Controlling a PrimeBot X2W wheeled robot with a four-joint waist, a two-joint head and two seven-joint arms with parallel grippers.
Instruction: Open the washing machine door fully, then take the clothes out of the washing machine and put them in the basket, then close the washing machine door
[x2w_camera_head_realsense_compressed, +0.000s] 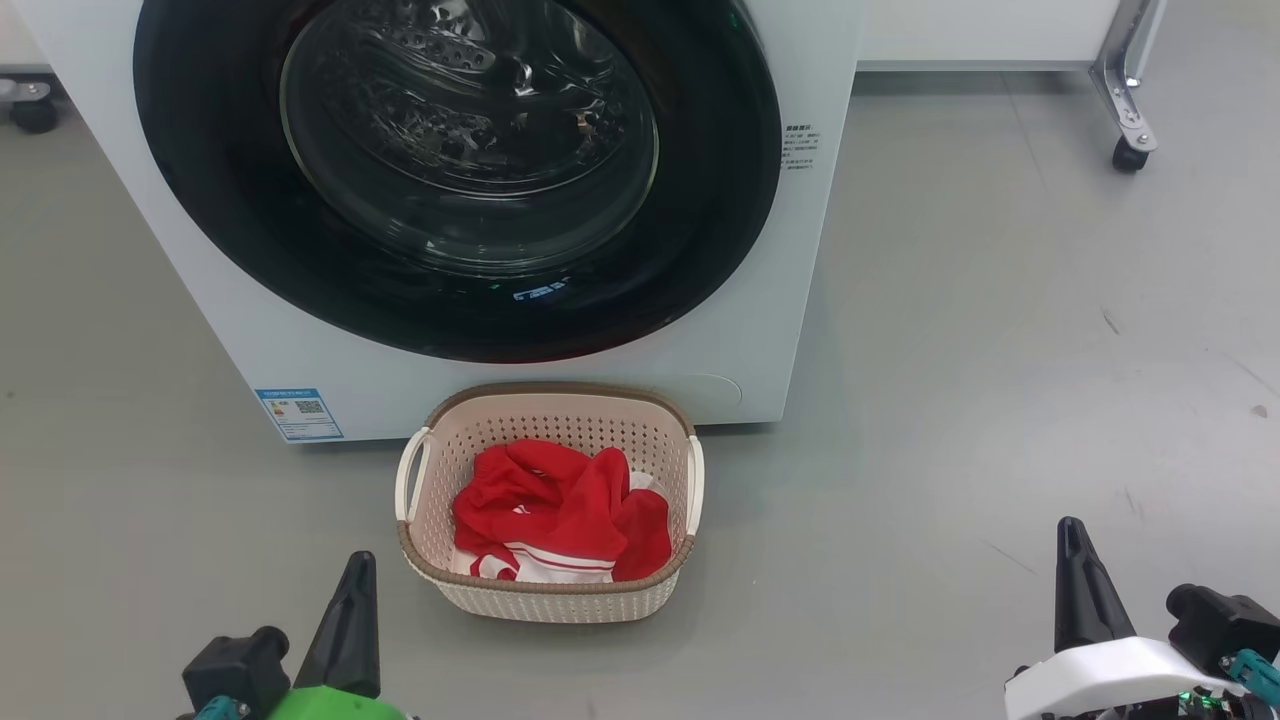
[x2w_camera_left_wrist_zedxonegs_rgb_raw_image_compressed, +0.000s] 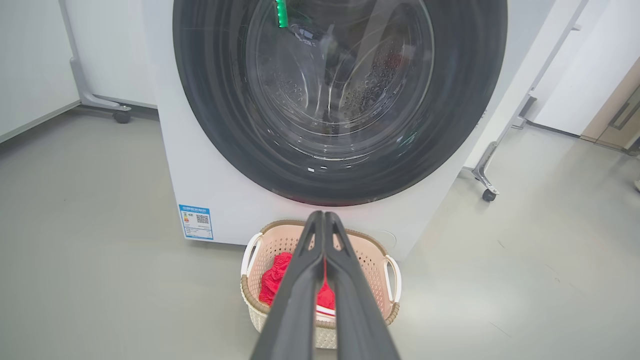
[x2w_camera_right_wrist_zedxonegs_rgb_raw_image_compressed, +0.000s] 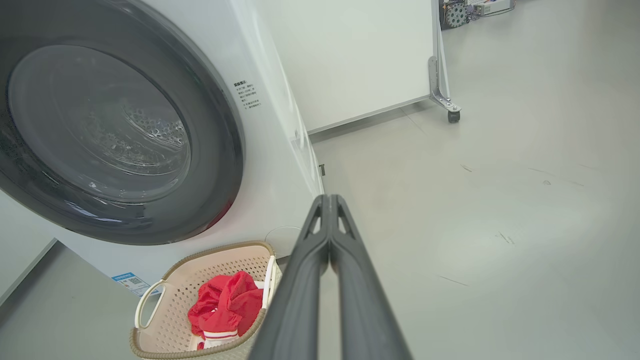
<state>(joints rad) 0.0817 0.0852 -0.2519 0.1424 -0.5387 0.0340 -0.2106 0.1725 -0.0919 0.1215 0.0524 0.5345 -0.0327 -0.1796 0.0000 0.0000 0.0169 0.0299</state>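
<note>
1. Both claws are pinched fully shut, and I see nothing caught in either. The left gripper (x2w_camera_left_wrist_zedxonegs_rgb_raw_image_compressed: 320, 216) has its two long dark fingers pressed together along their length, and the right gripper (x2w_camera_right_wrist_zedxonegs_rgb_raw_image_compressed: 329, 198) is the same.
2. Neither claw touches anything. From the head camera, the left one hangs at the lower left, near the basket's (x2w_camera_head_realsense_compressed: 560, 600) front left corner. The right one hangs at the lower right, well apart from the basket, over bare grey floor (x2w_camera_head_realsense_compressed: 1000, 350).
3. One container sits on the floor just in front of the washing machine (x2w_camera_head_realsense_compressed: 360, 385), below its door: the cream basket. The clothes (x2w_camera_head_realsense_compressed: 560, 505) lie inside it in a crumpled red heap, with white stripes showing at the near side. They stay below the rim.
4. The washing machine door (x2w_camera_head_realsense_compressed: 700, 250) lies flush against the white front. Through its glass bowl (x2w_camera_head_realsense_compressed: 470, 140) I can make out the perforated steel drum (x2w_camera_right_wrist_zedxonegs_rgb_raw_image_compressed: 150, 130). Reflections keep me from telling whether anything lies in it.
5. The basket is plastic, rectangular with rounded corners, with walls dotted by small holes, a brown woven-look rim and a white handle at each side. The door rim is wide, glossy and black, and the glass bulges outward. A small blue label (x2w_camera_head_realsense_compressed: 298, 413) sits at the machine's lower left corner.
</note>
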